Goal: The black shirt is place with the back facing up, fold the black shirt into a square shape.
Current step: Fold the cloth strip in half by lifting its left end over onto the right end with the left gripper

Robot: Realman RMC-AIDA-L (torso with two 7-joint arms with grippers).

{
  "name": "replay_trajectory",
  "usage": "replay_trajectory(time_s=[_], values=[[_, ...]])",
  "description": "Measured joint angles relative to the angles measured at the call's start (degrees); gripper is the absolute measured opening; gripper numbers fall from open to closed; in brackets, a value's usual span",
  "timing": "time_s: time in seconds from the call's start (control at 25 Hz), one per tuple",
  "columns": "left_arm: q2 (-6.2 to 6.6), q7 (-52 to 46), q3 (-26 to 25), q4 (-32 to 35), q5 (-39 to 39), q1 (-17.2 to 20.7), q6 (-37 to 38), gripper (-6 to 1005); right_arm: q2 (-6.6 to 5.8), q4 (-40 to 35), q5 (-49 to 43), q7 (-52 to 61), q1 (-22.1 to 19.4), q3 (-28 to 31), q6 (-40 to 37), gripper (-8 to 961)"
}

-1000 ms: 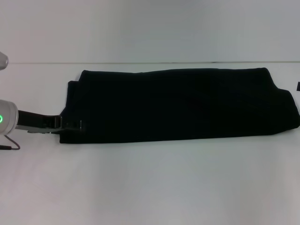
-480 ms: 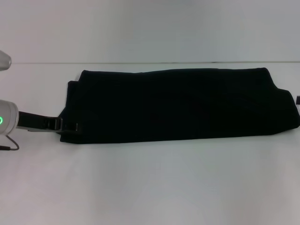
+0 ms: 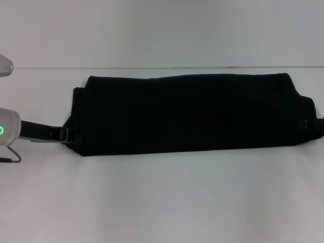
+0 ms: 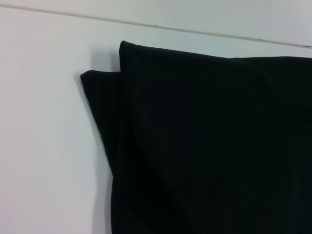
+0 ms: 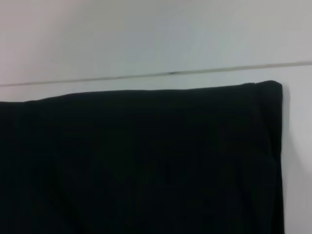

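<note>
Head view gives you the black shirt [image 3: 192, 114] folded into a long band that runs across the middle of the frame, lying flat on the white worktop [image 3: 162, 197]. Its plain black side faces up and you see no lettering. At the band's left end a lower layer sticks out a little past the upper one, making a small step at the upper left corner; your left wrist view shows the same stepped corner [image 4: 105, 92] against the white surface. The right end is slanted, and your right wrist view shows its far corner [image 5: 270, 90] lying neat and square.

Your left hand [image 3: 71, 135] sits at the lower left edge of the shirt, touching the cloth, with its arm reaching in from the left border of the frame. Black on black, you cannot tell how far its fingers are spread, or whether they pinch the fabric. Your right hand [image 3: 305, 123] is at the shirt's right end, near the right border, only partly visible; you cannot tell its spread either.
</note>
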Motion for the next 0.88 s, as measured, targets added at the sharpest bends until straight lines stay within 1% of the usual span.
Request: replay_trajectory(time_s=[0.2, 0.32, 0.44, 0.72, 0.84, 0.88], values=[[0.00, 0.1, 0.1, 0.0, 0.0, 0.0, -0.1, 50, 0.03, 0.8, 0.0, 0.0, -0.2, -0.3, 0.5, 732], [0.00, 0.2, 0.1, 0.0, 0.0, 0.0, -0.1, 24, 0.04, 1.1, 0.0, 0.0, -0.5, -0.6, 0.5, 731], [0.00, 0.2, 0.1, 0.0, 0.0, 0.1, -0.1, -2, 0.03, 1.1, 0.0, 0.0, -0.8, -0.7, 0.4, 678], [-0.07, 0.7, 0.1, 0.0, 0.0, 0.3, -0.1, -2, -0.06, 0.6, 0.0, -0.4, -1.4, -0.3, 0.1, 555], [-0.08, 0.7, 0.1, 0.0, 0.0, 0.3, -0.1, -2, -0.17, 0.5, 0.1, -0.4, -1.5, -0.3, 0.1, 319], [-0.08, 0.7, 0.1, 0.0, 0.0, 0.4, -0.2, -2, -0.22, 0.5, 0.1, -0.4, -1.6, -0.3, 0.1, 278]])
